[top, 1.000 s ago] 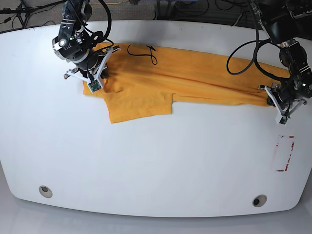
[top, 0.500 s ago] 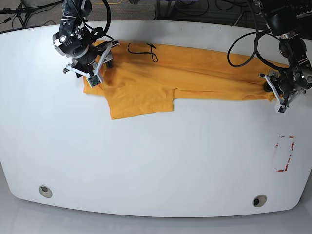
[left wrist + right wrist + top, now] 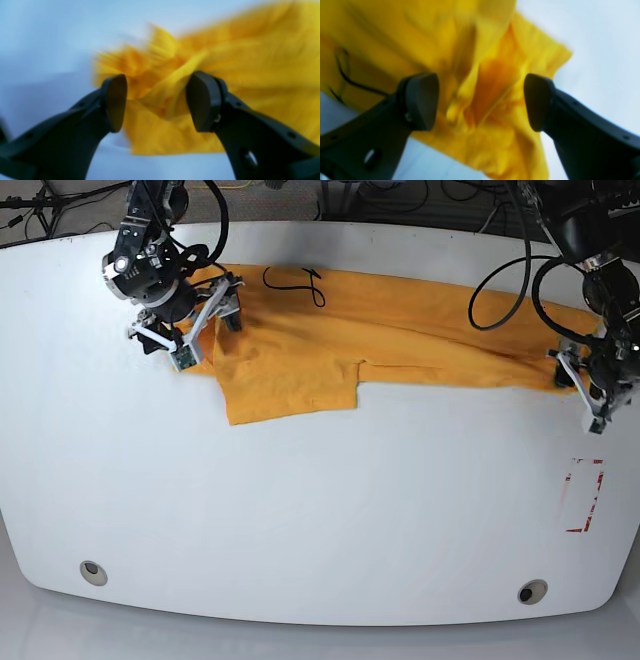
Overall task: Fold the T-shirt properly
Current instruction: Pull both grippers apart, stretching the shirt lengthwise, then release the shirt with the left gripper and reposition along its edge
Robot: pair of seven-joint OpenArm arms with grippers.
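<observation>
Cloth is stretching in a long band across the far side of the white table (image 3: 320, 510): the T-shirt (image 3: 400, 335), orange-yellow, is lying with its long axis running left to right between my two arms. My right gripper (image 3: 178, 330) is hovering at the shirt's left end and my left gripper (image 3: 597, 385) at its right end, so each arm is nearest its own end. Through the right wrist camera I am seeing my jaws standing apart, empty, around a bunched, creased ridge of fabric (image 3: 480, 95). Through the left wrist camera my jaws are likewise apart, with a crumpled corner of cloth (image 3: 155, 100) between them, unclamped. Fabric is looking soft, matte and thin, wrinkling into loose folds. A sleeve flap (image 3: 290, 385) is hanging nearward from the band, and black cursive lettering (image 3: 295, 283) is showing on the far edge.
</observation>
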